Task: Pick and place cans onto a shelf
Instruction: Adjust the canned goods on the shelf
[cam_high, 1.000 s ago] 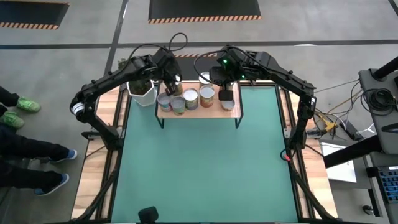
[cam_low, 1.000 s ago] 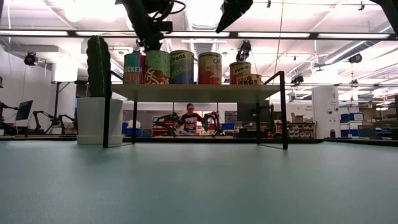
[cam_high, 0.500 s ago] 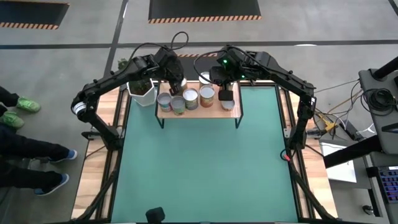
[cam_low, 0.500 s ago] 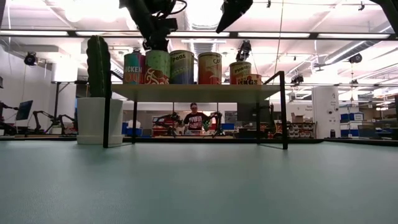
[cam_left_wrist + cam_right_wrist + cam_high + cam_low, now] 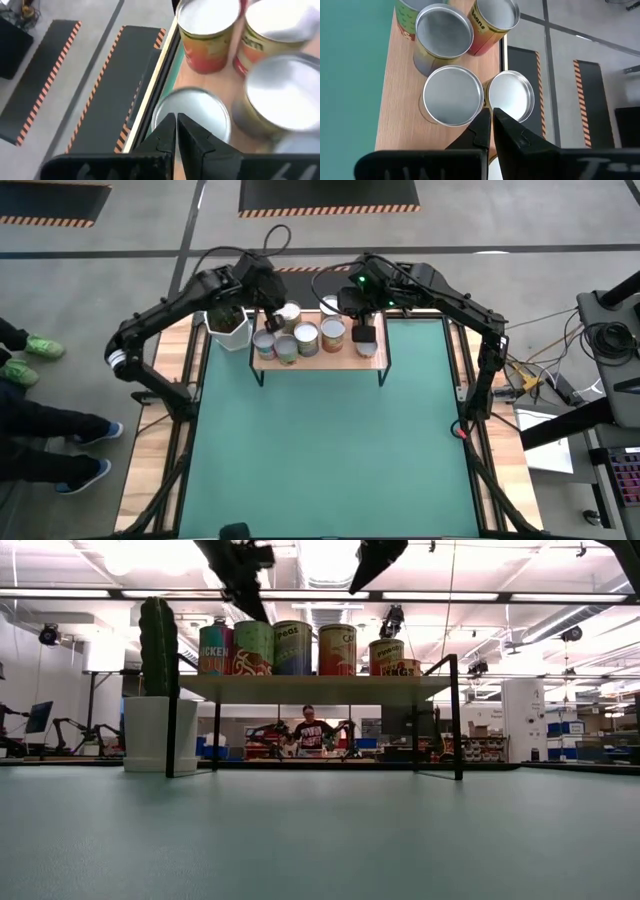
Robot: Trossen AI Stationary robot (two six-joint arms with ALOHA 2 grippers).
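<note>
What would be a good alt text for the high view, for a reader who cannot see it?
Seen from above, several cans stand on a low wooden shelf at the far edge of a green table. Both dark arms reach over the shelf with their tools shut: the left tool over its left end, the right tool over its right end.

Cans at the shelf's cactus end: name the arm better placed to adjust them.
Left. Its shut end effector hovers over those cans beside the cactus pot; the right end effector hangs above the shelf's other end.
</note>
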